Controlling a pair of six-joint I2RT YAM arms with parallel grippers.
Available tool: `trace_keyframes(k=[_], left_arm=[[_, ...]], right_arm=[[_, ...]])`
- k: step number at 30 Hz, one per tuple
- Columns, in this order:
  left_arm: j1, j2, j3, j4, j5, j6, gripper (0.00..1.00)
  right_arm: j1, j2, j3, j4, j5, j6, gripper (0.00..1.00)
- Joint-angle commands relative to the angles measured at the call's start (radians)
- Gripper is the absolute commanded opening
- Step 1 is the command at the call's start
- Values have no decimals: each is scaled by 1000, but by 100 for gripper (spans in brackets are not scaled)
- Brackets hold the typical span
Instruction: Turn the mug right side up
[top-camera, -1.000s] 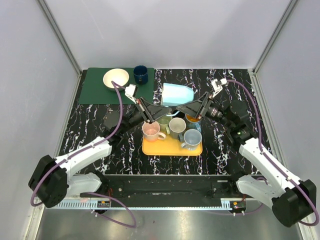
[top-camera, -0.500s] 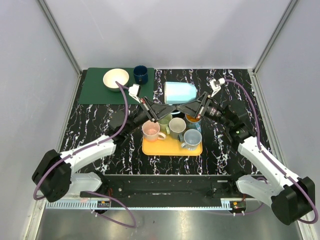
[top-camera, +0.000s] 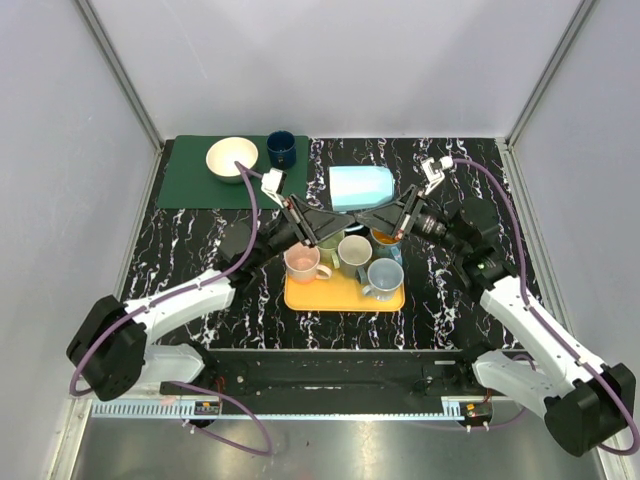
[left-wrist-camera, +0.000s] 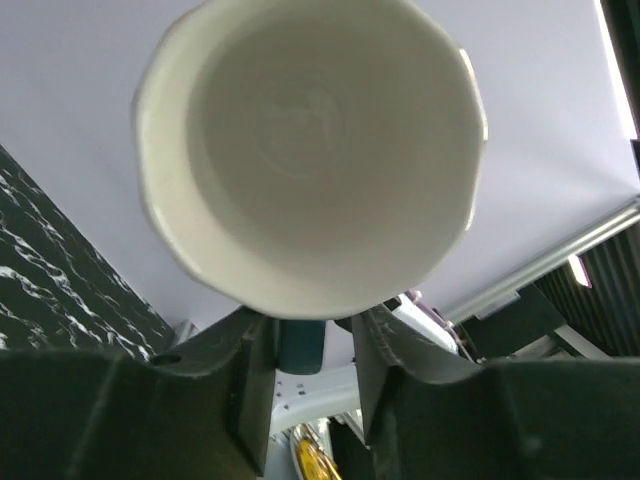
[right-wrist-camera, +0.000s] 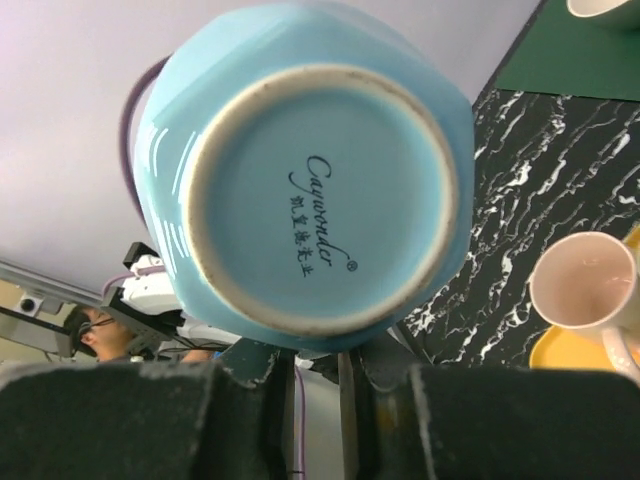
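Observation:
A light blue mug hangs on its side in the air above the tray, mouth toward the left arm and base toward the right arm. My right gripper is shut on it from below. In the right wrist view the mug's base fills the frame above the right gripper. In the left wrist view I look into the mug's white inside. Its blue handle sits inside my left gripper, against one finger with a gap to the other. The left gripper is open.
A yellow tray below holds a pink mug, a beige mug, a grey-blue mug, a green one and an orange one. A green mat at the back left carries a white bowl and a dark blue cup.
The left gripper has moved slightly right, and the mug's handle lies between its fingers. The right gripper has closed on the mug.

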Motion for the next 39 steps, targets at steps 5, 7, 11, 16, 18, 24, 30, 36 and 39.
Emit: trace_keyframes(k=[5,7,11,16,18,24,30,36,39], left_arm=[[-13,-20,-2,151,175,-55,70],[-7,-36,-3,134,175,-41,91],[36,-96,-23,-2,166,-6,99],[88,-237,-76,-205,106,92,99],[104,-265,-80,-262,98,111,99],[116,-355,-31,-611,-7,233,99],[116,-477,55,-1047,-248,434,99],[116,-549,96,-1218,-362,528,99],[114,-567,95,-1247,-366,551,99]], right_arm=[[7,-53,60,-91,41,-143,0],[7,-65,66,-105,42,-145,0],[7,-108,123,-215,111,-223,0],[5,-116,258,-373,214,-307,0],[5,-109,287,-400,236,-320,0],[4,3,505,-794,758,-510,0],[-123,321,742,-968,1155,-630,0],[-335,608,932,-988,1158,-659,0],[-423,767,999,-1008,1126,-650,0]])
